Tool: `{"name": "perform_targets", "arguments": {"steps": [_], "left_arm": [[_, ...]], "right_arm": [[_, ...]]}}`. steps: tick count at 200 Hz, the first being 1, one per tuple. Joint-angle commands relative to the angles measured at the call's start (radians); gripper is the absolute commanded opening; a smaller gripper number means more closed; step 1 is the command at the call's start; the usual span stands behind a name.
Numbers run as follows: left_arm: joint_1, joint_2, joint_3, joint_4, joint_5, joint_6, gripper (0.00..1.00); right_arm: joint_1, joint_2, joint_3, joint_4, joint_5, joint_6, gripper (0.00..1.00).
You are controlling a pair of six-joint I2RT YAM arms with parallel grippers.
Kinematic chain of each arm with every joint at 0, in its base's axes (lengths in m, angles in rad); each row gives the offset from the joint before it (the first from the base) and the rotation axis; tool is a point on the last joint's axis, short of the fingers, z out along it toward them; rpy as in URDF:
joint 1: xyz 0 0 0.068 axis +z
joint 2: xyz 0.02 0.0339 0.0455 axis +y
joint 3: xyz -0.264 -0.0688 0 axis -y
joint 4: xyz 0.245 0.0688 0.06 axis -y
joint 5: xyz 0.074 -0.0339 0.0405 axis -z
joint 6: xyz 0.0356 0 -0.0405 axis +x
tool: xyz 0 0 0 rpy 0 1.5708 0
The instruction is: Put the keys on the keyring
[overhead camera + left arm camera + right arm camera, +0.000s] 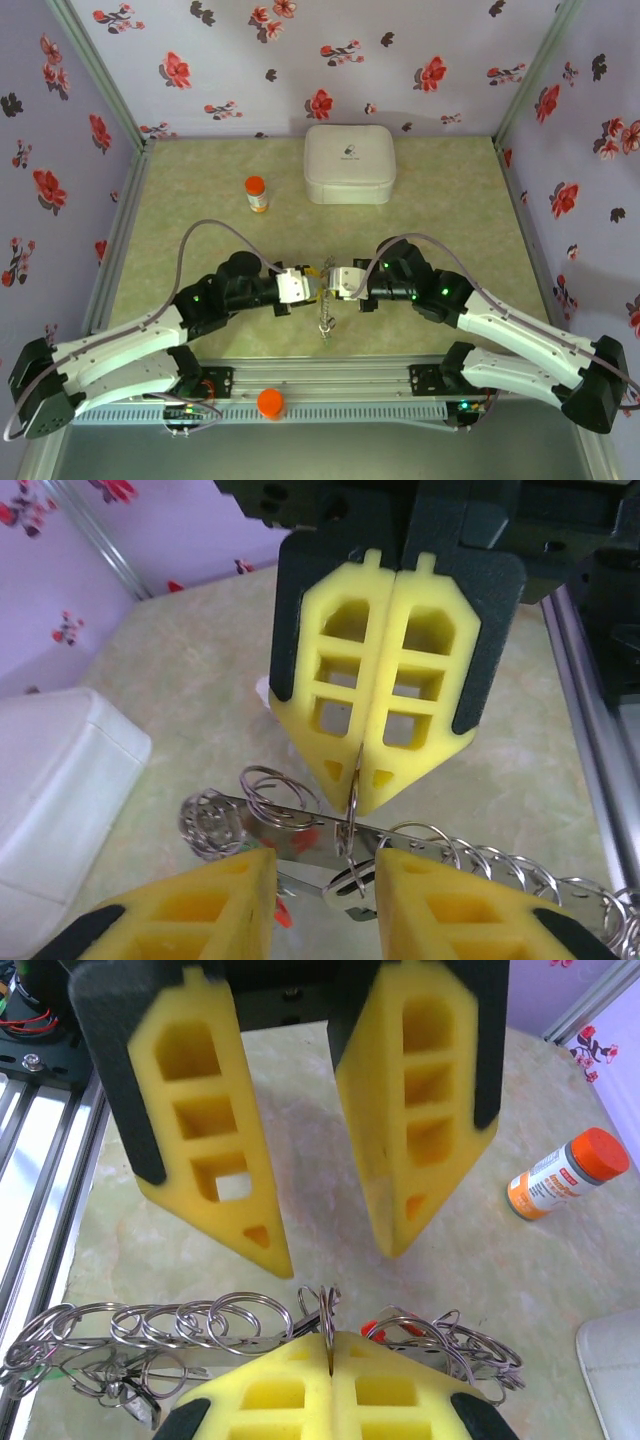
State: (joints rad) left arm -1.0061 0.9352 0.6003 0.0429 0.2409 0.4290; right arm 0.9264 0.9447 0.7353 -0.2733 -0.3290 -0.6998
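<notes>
Lilac floral walls point(300, 60); pale green marbled tabletop point(450, 200); aluminium corner posts point(100, 70).

Left gripper point(314, 285) and right gripper point(334, 282) tip to tip, keyring point(324, 322) trailing toward near edge, white case point(348, 163) behind

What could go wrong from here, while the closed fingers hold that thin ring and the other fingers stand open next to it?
1. The right fingers pinch the thin ring only at their very tips. It may twist or slip out, and the bunch of rings and keys could drop to the table.
2. The left fingers stand open close to this tangle. If they close now, they might catch the wrong ring.
</notes>
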Motion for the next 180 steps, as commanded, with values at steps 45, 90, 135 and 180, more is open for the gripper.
{"name": "perform_targets", "arguments": {"steps": [45,90,135,180], "left_arm": [[0.020,0.048,0.037,0.015,0.063,-0.101,0.26],[0.020,0.058,0.042,0.012,0.080,-0.096,0.23],[0.020,0.072,0.051,0.003,0.084,-0.083,0.19],[0.018,0.075,0.067,-0.006,0.084,-0.073,0.14]], "right_arm": [[0.015,0.002,0.005,0.044,-0.005,-0.011,0.00],[0.019,0.015,0.011,0.051,-0.008,-0.012,0.00],[0.024,0.017,0.011,0.060,-0.013,-0.006,0.00],[0.027,0.014,0.006,0.063,-0.014,-0.001,0.00]]}}
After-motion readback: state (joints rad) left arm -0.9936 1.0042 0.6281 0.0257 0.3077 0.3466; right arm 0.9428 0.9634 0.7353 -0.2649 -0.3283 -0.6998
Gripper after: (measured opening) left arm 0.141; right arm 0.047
